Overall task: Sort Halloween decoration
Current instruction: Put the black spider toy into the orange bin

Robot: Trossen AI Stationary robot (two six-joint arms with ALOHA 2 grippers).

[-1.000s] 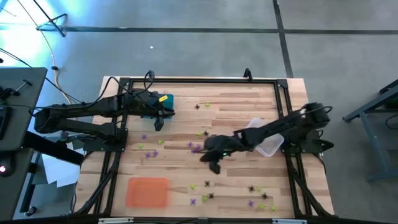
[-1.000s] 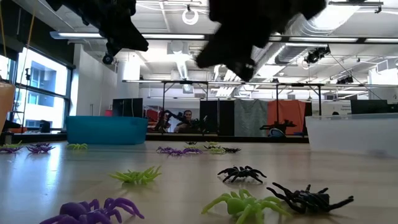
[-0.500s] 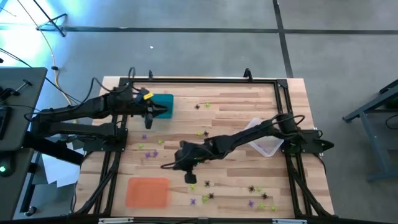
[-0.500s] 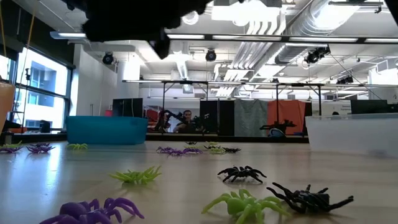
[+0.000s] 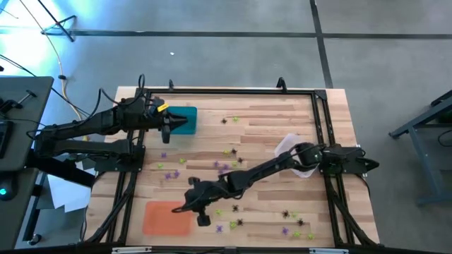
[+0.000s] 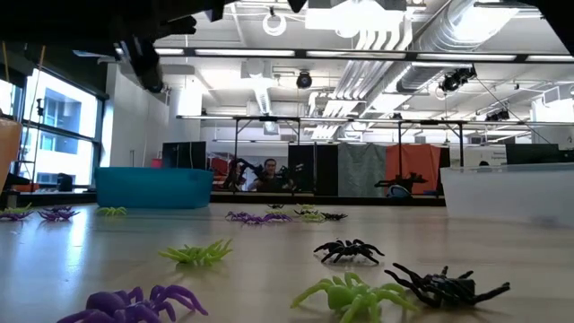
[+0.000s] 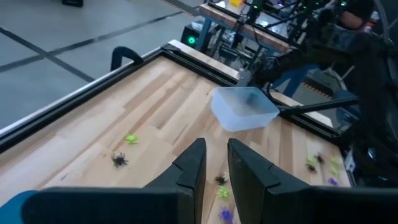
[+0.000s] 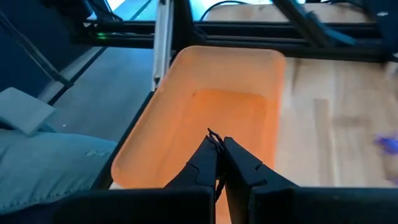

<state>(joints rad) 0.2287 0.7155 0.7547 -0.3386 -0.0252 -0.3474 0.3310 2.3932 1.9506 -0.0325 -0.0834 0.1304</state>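
Your tabletop [image 5: 268, 116] is pale wood planking inside a black frame, with grey floor around it and an open workshop behind. Left to right: the left end effector [image 5: 167, 127] hangs at the teal tray [image 5: 185, 120] near the far left corner, fingers [image 7: 189, 168] slightly parted, nothing visibly held. The orange tray [image 5: 166, 217] sits at the near left corner; the right end effector [image 5: 200, 217] is over its right edge, pinched shut on a thin dark piece [image 8: 213, 135], likely a spider leg. The Halloween decoration [image 5: 229, 168], tiny black, yellow-green and purple spiders, lies scattered mid-tabletop and along the near edge. The clear tray [image 5: 300, 161] stands toward the right edge.
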